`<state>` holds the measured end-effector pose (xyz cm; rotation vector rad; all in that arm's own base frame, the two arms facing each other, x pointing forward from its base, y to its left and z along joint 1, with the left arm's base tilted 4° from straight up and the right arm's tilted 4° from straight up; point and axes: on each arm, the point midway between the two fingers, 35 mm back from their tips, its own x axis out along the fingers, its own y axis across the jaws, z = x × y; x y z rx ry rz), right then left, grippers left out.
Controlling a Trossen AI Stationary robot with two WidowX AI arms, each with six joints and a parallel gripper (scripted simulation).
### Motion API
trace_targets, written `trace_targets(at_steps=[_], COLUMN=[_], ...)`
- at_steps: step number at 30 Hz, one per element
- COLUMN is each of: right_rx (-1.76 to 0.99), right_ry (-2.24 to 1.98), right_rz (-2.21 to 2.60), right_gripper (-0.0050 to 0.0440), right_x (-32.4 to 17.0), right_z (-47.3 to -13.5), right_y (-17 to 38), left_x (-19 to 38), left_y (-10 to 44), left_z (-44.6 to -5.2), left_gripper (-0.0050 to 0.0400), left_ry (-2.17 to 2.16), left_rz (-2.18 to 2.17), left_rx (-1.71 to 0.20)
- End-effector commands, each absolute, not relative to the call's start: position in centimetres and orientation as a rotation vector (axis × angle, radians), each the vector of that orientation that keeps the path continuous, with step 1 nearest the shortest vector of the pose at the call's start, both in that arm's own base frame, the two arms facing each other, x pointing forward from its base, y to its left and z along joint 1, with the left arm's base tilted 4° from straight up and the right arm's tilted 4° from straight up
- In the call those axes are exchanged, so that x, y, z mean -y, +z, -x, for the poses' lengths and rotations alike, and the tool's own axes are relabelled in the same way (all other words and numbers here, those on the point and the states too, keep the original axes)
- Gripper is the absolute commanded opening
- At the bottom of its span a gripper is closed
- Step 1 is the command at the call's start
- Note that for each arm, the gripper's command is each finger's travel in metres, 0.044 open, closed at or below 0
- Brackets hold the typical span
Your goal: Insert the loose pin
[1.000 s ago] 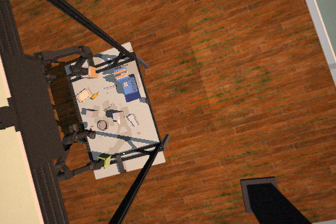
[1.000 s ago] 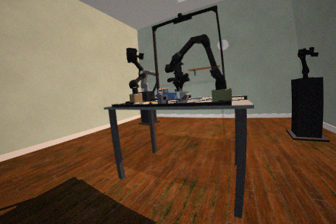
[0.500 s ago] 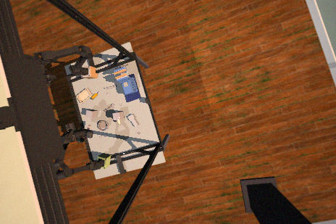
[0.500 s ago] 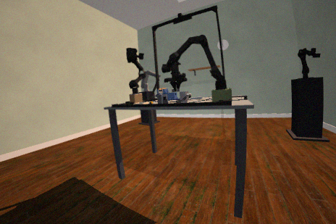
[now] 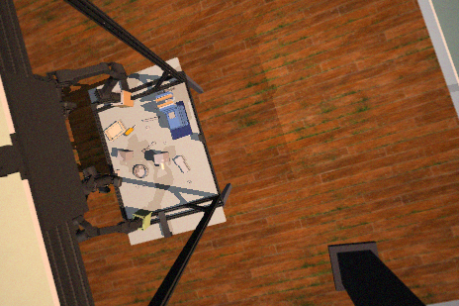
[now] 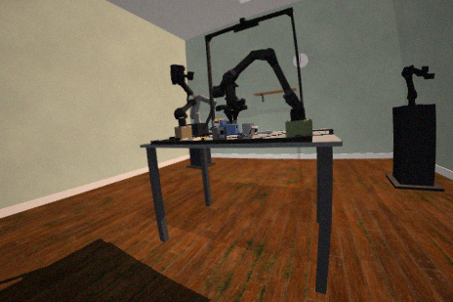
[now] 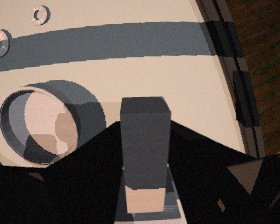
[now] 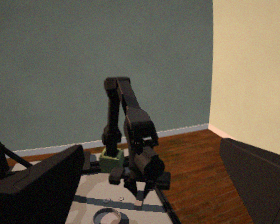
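My left gripper [image 6: 233, 118] [image 8: 140, 197] is shut on a grey square pin [image 7: 145, 145], held lengthwise between the fingers above the table. A small pinkish-grey block [image 5: 160, 157] [image 6: 245, 129] stands near the table's middle, and another small block [image 5: 125, 154] stands nearer the arms. A pale oblong piece [image 5: 181, 163] lies towards the far edge. The hole in the blocks cannot be made out. My right gripper is open and empty, with its fingers wide apart at both sides of the right wrist view, raised high above the table.
A round dish [image 5: 139, 170] [image 7: 41, 125] [image 8: 107, 218] lies near the held pin in the left wrist view. Small rings [image 7: 40, 15] lie beyond it. A blue bin [image 5: 174, 117], an orange tray [image 5: 115, 130] and an orange-handled tool [image 5: 130, 131] lie elsewhere on the table. Frame bars run along the table's edges.
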<state>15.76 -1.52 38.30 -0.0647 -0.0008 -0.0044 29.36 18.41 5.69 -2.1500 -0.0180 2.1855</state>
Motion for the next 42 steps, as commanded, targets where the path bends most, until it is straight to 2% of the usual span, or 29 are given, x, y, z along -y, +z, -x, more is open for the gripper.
trace_targets(at_steps=[1,5,13,42], right_rx=[0.0,0.0,0.0,0.0], right_ry=[0.0,0.0,0.0,0.0], right_rz=[0.066,0.066,0.066,0.066], right_gripper=[0.04,0.04,0.04,0.04], right_x=[1.5,1.5,1.5,1.5], right_z=[-15.8,-15.8,-15.8,-15.8], right_y=[38.3,38.3,38.3,38.3], left_x=[-19.1,-19.1,-19.1,-19.2], left_y=[5.8,5.3,0.1,0.5], left_z=[-29.6,-29.6,-29.4,-31.1], left_gripper=[0.0,0.0,0.0,0.0], left_ry=[2.182,2.183,2.187,2.188], left_rz=[2.153,2.153,2.151,2.151], left_rx=[0.023,0.022,0.021,0.021])
